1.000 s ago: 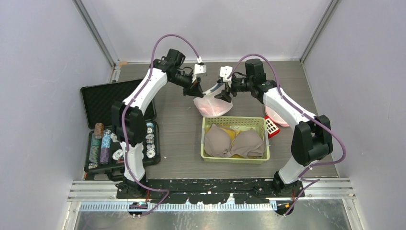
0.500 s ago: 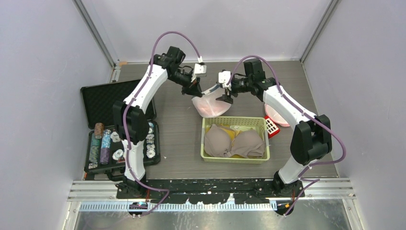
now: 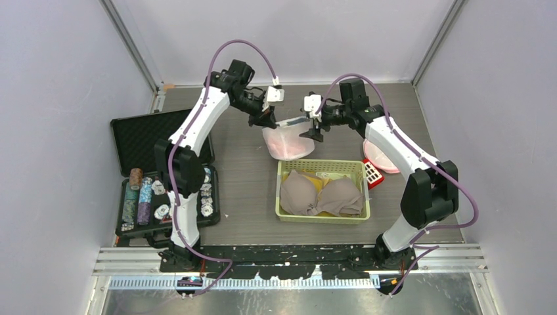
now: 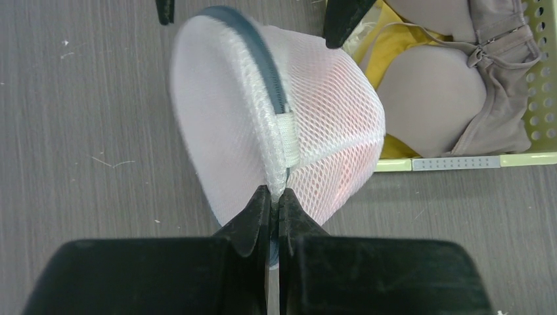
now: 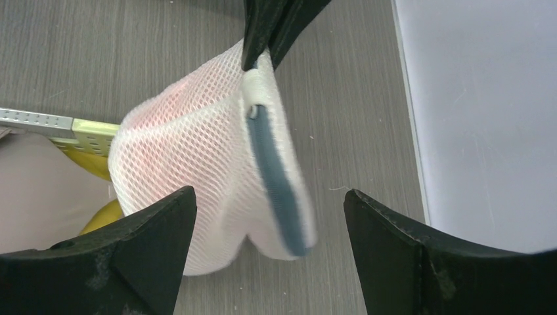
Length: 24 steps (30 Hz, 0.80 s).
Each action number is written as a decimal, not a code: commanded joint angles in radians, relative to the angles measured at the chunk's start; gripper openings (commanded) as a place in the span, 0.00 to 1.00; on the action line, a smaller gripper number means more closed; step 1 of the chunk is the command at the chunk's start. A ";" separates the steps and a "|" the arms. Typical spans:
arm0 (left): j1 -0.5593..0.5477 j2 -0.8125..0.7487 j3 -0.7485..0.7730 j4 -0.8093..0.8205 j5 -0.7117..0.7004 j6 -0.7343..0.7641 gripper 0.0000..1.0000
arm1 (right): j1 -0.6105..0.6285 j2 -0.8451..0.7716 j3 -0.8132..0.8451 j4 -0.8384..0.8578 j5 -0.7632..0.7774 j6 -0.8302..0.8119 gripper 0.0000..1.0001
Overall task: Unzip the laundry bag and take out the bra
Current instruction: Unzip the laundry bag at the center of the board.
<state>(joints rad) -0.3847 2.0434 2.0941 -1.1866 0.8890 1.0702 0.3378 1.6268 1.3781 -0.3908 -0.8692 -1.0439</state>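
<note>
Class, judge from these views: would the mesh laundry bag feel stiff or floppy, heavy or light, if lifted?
Probably light: the left fingers hold the laundry bag by its seam alone. Likely floppy: its free end folds and droops. Coarse mesh should resist slipping.

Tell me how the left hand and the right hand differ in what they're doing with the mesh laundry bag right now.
The left hand is shut, pinching the laundry bag at its seam; the right hand is open. The left hand touches the bag; the right hand's fingers stand apart on either side of it, gripping nothing. Both face the bag's grey zipper from opposite ends.
</note>
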 commanded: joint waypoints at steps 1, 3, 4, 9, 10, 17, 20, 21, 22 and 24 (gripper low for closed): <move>-0.006 0.001 0.042 0.023 0.013 0.047 0.00 | -0.013 -0.051 0.053 0.015 -0.035 -0.013 0.87; -0.008 0.004 0.050 0.049 0.008 0.049 0.00 | -0.008 -0.043 0.059 0.040 -0.041 -0.002 0.89; -0.009 0.010 0.059 0.053 0.003 0.050 0.00 | -0.006 -0.040 0.067 0.049 -0.040 0.010 0.90; -0.006 0.049 0.121 -0.007 -0.023 0.086 0.00 | -0.006 -0.054 0.085 0.053 -0.045 0.023 0.93; -0.006 0.050 0.125 -0.012 -0.017 0.087 0.00 | -0.005 -0.053 0.088 0.042 -0.048 0.015 0.93; -0.008 0.038 0.125 0.010 0.041 0.079 0.00 | 0.033 0.005 0.099 0.032 -0.023 -0.001 0.91; -0.008 0.038 0.127 0.007 0.051 0.081 0.00 | 0.041 0.021 0.100 0.032 -0.018 -0.003 0.90; -0.008 0.037 0.127 0.005 0.059 0.081 0.00 | 0.043 0.025 0.098 0.032 -0.017 -0.007 0.89; -0.008 0.036 0.127 -0.001 0.067 0.086 0.00 | 0.044 0.029 0.097 0.031 -0.015 -0.011 0.88; -0.009 0.034 0.125 -0.018 0.086 0.104 0.00 | 0.046 0.041 0.096 0.033 -0.006 -0.018 0.85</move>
<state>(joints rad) -0.3882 2.1025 2.1765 -1.1851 0.8925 1.1370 0.3798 1.6512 1.4387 -0.3752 -0.8810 -1.0416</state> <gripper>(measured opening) 0.028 0.867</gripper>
